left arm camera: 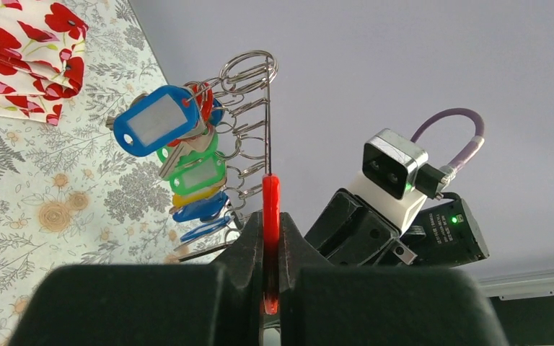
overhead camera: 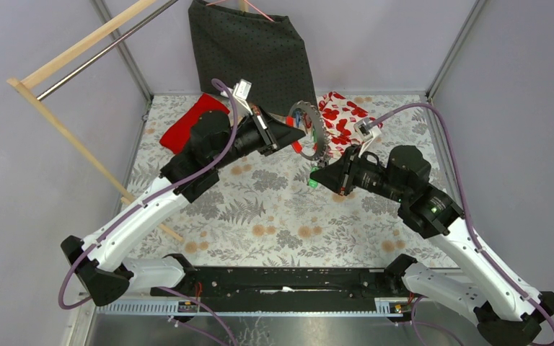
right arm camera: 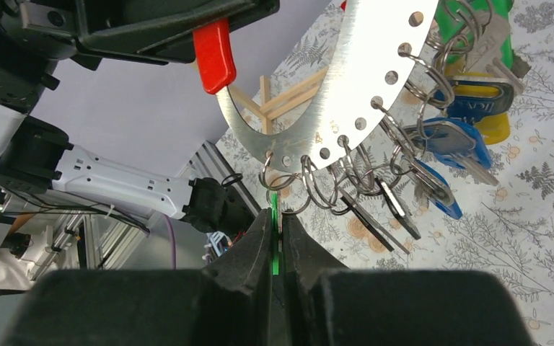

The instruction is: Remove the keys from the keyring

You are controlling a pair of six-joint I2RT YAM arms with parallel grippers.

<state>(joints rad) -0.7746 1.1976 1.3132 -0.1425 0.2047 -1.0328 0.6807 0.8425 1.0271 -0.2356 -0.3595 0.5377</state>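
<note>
Left claw [overhead camera: 293,137]: closed on the red end of the keyring [overhead camera: 310,130]. In the left wrist view the red strip is seen pinched edge-on between the two fingers.
Right claw [overhead camera: 317,176]: closed to a thin slit on a green key [right arm camera: 276,238], whose edge is seen between the fingers just under a small wire loop.
Keyring: a flat silvery arc pierced with holes, held in the air above the far middle of the table [overhead camera: 260,209], between the two claws. Small wire loops are threaded through the holes along its rim.
Keys [left arm camera: 187,158]: hung in a bunch from the loops, with blue, green, yellow and red heads. A blue tag with a white window is uppermost in the left wrist view.
Table: covered with a pale leaf-and-flower cloth.
Behind the keyring: a folded poppy-print cloth [overhead camera: 343,119] is laid on the table, and a red cloth [overhead camera: 187,124] is laid at the far left.
Back wall: a dark dotted fabric [overhead camera: 252,50] is hung there.
Left side: a wooden rack [overhead camera: 72,142] is set at a slant.
</note>
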